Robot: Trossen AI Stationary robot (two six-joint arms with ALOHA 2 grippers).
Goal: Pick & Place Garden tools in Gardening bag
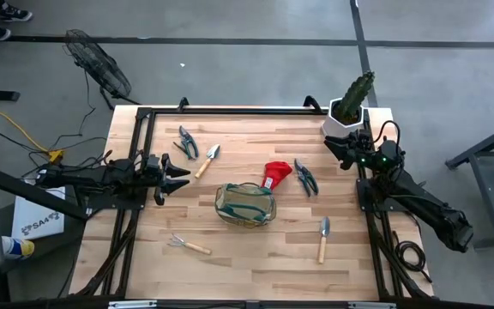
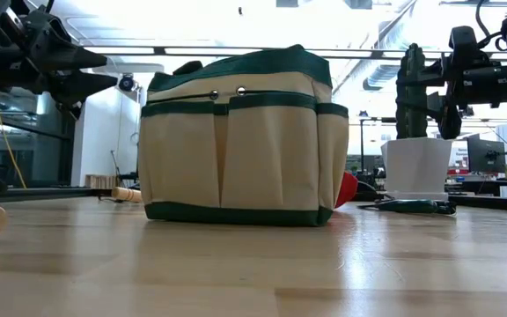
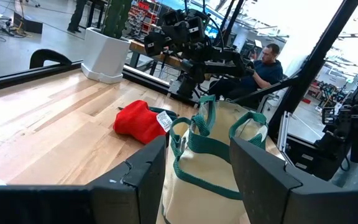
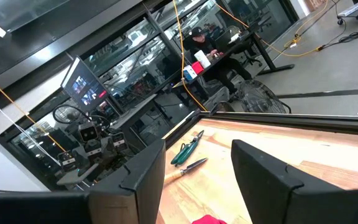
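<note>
Waiting with jaws part open, left gripper [image 1: 181, 178] and right gripper [image 1: 333, 146] hold nothing — gardening bag [image 1: 245, 204] sits mid-table, tools scattered around; its soft rim could snag a dropped trowel [image 1: 323, 238].

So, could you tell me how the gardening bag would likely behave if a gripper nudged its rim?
The gardening bag looks like soft fabric, so its rim would probably give rather than resist. It stands upright on a broad flat base, so a low push would likely slide it rather than tip it. Its green handles droop loosely over the opening and may snag a tool.
</note>
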